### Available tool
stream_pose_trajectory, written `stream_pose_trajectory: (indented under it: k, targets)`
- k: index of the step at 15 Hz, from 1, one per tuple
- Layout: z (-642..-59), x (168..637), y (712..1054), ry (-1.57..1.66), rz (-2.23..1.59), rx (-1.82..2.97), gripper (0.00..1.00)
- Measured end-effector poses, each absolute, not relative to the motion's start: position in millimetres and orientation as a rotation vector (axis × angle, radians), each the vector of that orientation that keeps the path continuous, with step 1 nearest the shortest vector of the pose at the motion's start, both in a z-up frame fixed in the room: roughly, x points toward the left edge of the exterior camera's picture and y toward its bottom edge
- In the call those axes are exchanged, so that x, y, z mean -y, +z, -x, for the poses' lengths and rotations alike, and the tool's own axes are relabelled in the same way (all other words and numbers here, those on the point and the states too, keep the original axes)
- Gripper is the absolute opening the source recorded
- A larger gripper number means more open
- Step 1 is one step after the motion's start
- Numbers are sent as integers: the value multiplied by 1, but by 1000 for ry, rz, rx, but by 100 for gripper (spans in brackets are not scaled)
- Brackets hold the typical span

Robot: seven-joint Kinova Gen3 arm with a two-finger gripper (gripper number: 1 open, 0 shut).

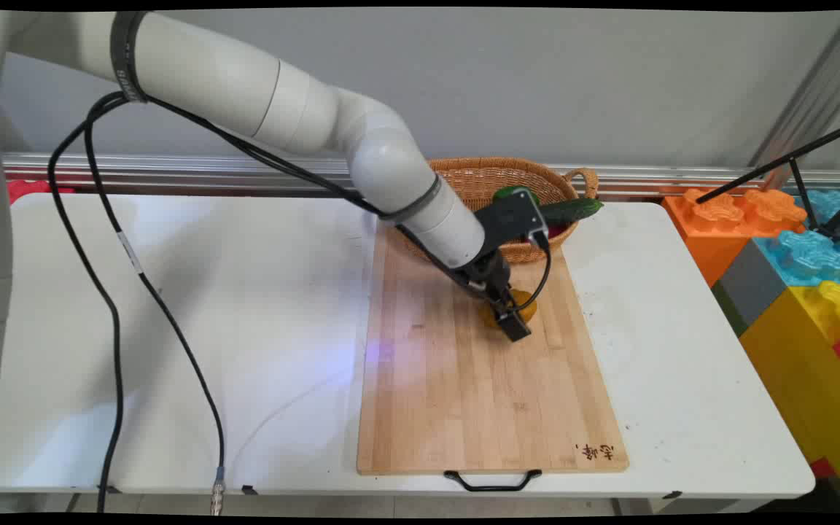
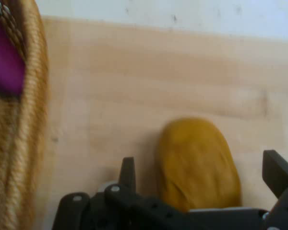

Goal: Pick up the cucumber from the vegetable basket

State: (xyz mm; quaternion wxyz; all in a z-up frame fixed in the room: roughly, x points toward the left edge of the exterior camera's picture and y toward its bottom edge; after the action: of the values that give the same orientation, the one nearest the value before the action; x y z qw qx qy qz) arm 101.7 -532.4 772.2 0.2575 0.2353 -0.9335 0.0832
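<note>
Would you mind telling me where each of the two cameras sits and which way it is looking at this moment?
Main view: fixed above the table's near side, looking down across the white table to the wall; the white arm and gripper show.
Hand view: on the hand, looking along the open gripper; its fingers flank the yellow-orange object.
Shared: that object, the cutting board and the wicker basket.
</note>
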Motion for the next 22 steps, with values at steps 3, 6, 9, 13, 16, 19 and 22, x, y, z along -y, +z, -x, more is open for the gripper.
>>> stream_pose_trajectory:
  k: [3,6,9,13,16,19,22]
  targets:
    - [-97,542,797,251,-616,2504,100]
    - [-98,557,830,312,-596,2476,100]
    - [-109,576,854,399,-555,2478,100]
    - [-131,606,866,546,-465,2529,100]
    - [-146,628,858,624,-399,2582,100]
    - [-156,644,844,649,-351,2624,100]
    - [-162,654,825,624,-313,2659,100]
